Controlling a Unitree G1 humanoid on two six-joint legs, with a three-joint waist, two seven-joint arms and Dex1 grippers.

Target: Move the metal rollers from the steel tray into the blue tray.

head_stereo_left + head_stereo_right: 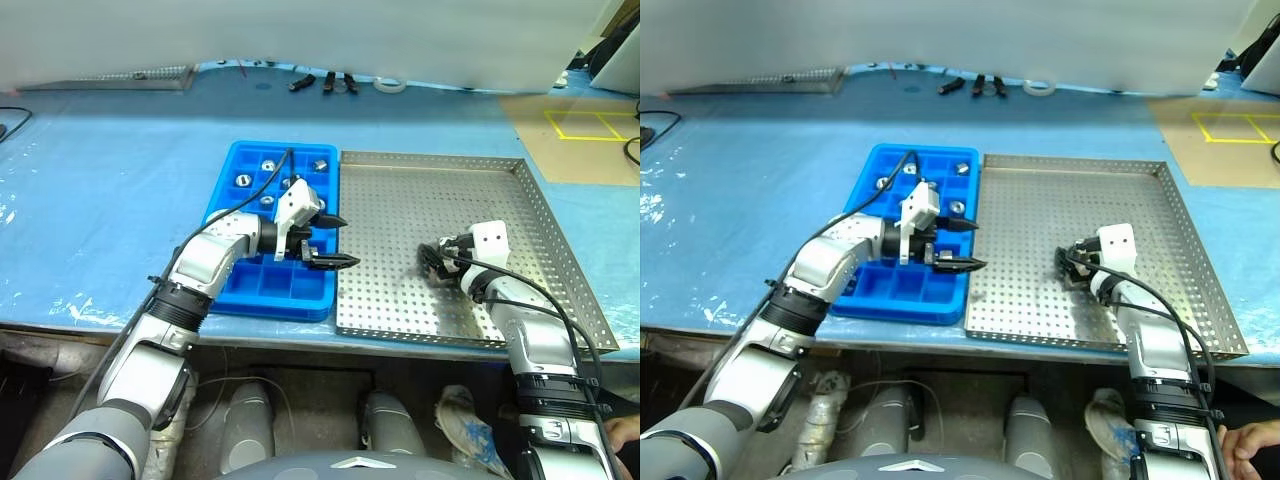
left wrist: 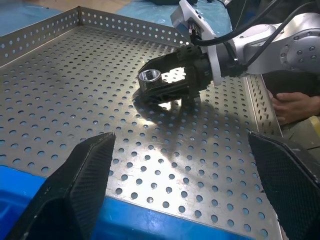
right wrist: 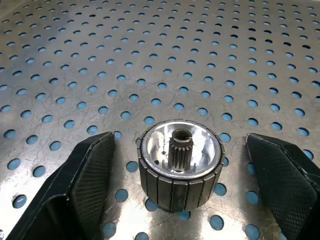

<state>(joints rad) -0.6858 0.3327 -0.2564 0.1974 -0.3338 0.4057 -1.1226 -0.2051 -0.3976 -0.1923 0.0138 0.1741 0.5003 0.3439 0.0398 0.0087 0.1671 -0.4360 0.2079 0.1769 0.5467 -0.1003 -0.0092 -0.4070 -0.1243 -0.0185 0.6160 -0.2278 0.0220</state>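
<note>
You're at the pick-up: your right gripper [image 3: 180,190] straddles the last roller [image 3: 180,167] upright on the steel tray [image 1: 420,200], fingers apart, so close squarely, then carry it to the blue tray [image 1: 225,190], where the left gripper [image 1: 325,240] waits open.

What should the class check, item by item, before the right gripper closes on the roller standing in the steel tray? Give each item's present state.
1. Metal roller sits between the right gripper fingers: ok.
2. Fingers clear of the roller on both sides: ok.
3. Roller upright on the steel tray: ok.
4. Left gripper open, holding nothing, away from the roller: ok.
5. Blue tray has free compartments: ok.
6. Fingers low enough on the roller: cannot tell.
</note>
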